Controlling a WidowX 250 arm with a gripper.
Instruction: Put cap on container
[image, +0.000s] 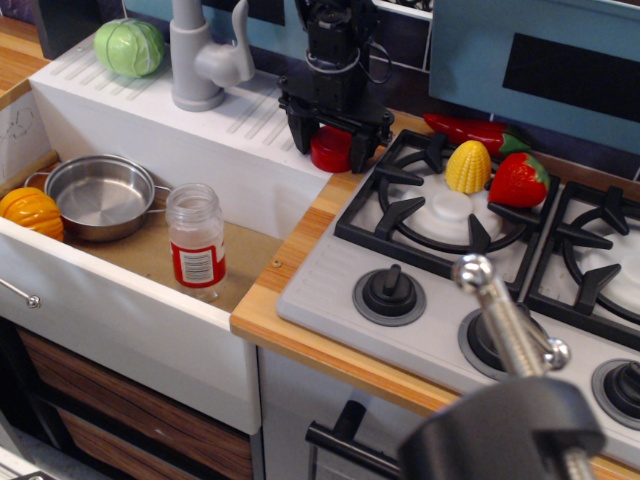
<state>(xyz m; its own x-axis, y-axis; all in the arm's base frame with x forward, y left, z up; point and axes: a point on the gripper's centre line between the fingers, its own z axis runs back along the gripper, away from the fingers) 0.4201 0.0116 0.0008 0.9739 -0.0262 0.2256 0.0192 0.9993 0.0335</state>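
At centre left of the frame the container (195, 241) stands upright and uncapped in the sink basin, just right of the steel pot (100, 195). Upper centre, the tool (334, 150) straddles the red cap (330, 150) at the wooden surface (300, 260)'s back edge, its jaws part open; whether they already grip it I cannot tell. The grasp looks in hand; next comes closing, lifting, and carrying down-left over the jar's mouth.

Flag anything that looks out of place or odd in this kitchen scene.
The container stands open in the sink, while its red cap sits apart on the counter between the gripper jaws. Nothing looks spilled, tipped or damaged.
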